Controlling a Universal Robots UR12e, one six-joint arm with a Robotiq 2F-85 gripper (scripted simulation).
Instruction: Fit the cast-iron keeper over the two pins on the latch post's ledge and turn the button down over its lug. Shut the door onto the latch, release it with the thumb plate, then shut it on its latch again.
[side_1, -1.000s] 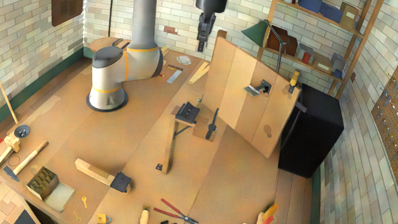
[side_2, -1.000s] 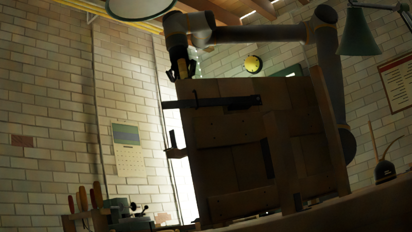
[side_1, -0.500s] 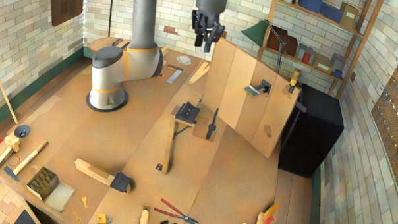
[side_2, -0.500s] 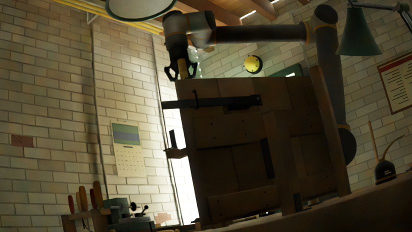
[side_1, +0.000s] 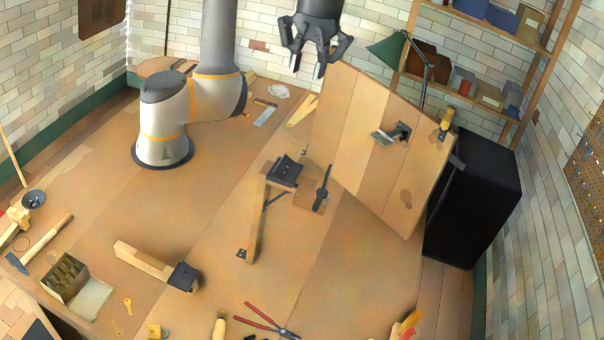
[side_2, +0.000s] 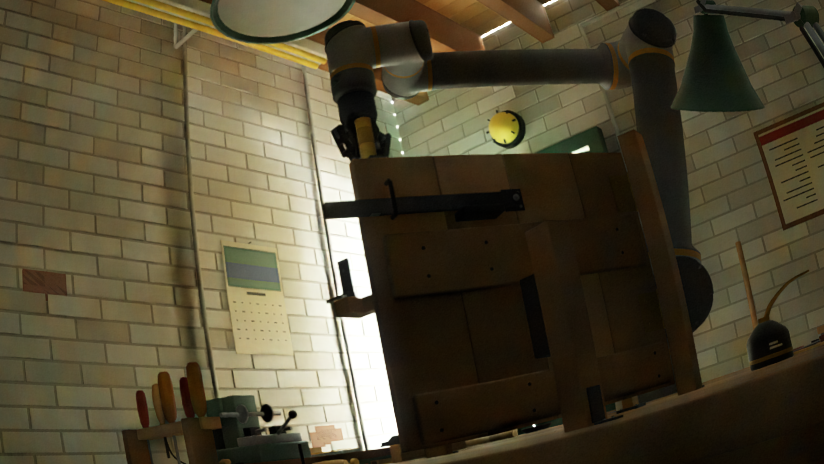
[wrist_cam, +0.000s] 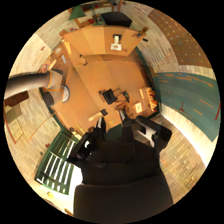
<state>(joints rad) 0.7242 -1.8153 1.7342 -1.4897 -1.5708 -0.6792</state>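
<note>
My gripper hangs open and empty, high above the bench, in front of the wooden door. The door stands ajar, swung away from the latch post. The dark cast-iron keeper sits on the post's ledge, and the button stands beside it. The thumb plate juts from the door's face, and the latch bar runs across the door's back. In the wrist camera the keeper lies far below my fingers.
The door's top edge is well away from the fingers. A black cabinet stands behind the door's free side, a green lamp and shelves beyond. A spare post with a plate, red pliers, a hammer and a box lie on the bench.
</note>
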